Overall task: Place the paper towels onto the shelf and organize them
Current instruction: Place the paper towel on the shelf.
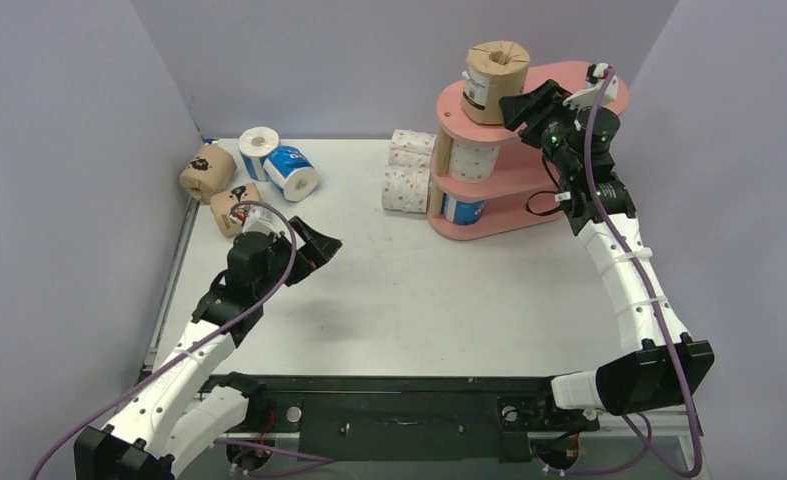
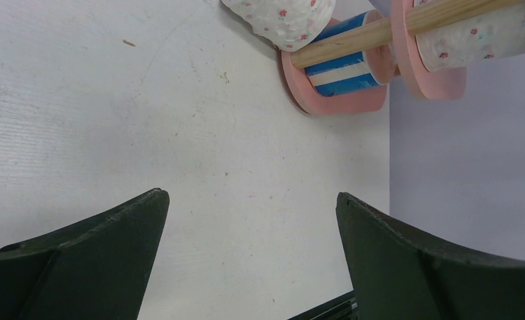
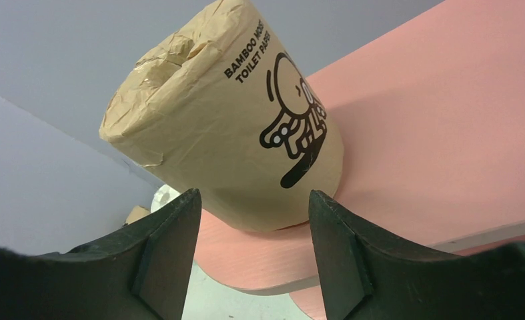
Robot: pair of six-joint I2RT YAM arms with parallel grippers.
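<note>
Right end effector [image 3: 253, 195] (jaws apart) faces brown roll [image 3: 213, 127] atop shelf [image 3: 439, 133].

Top external: high and behind the arm bases, looking down and forward over the whole white bench [image 1: 419, 300], with the pink three-tier oval shelf with wooden posts [image 1: 559, 85] at far right.
Left wrist: low, well apart from the shelf, facing across the bench toward its lower boards, with the left arm's black fingers [image 2: 99, 260] at the bottom edge.
Right wrist: right up at the shelf's top board, past the right arm's black fingers [image 3: 159, 267], with the brown printed wrapped roll [image 3: 213, 133] filling the view.
All three views share the shelf.
</note>
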